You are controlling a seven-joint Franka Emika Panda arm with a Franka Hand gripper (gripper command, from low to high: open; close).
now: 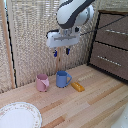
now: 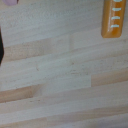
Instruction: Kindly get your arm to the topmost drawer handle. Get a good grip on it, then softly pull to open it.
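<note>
My white arm [image 1: 75,12] hangs over the wooden table near the back wall in the exterior view. Its gripper [image 1: 61,51] points down with the blue-tipped fingers [image 1: 55,52] apart and nothing between them, well above the table. The dark brown drawer cabinet [image 1: 112,42] stands at the exterior view's right. Two thin silvery handle bars show on its fronts, the upper one [image 1: 116,31] and a lower one [image 1: 107,58]. The gripper is far to the left of both, touching neither. No handle shows in the wrist view, only a dark fingertip at its left edge.
A pink mug [image 1: 42,82], a blue mug [image 1: 62,79] and a small orange object [image 1: 77,86] stand on the table [image 1: 95,107] below the gripper. A patterned plate [image 1: 19,116] lies at front left. The wrist view shows table boards and the orange object [image 2: 112,20].
</note>
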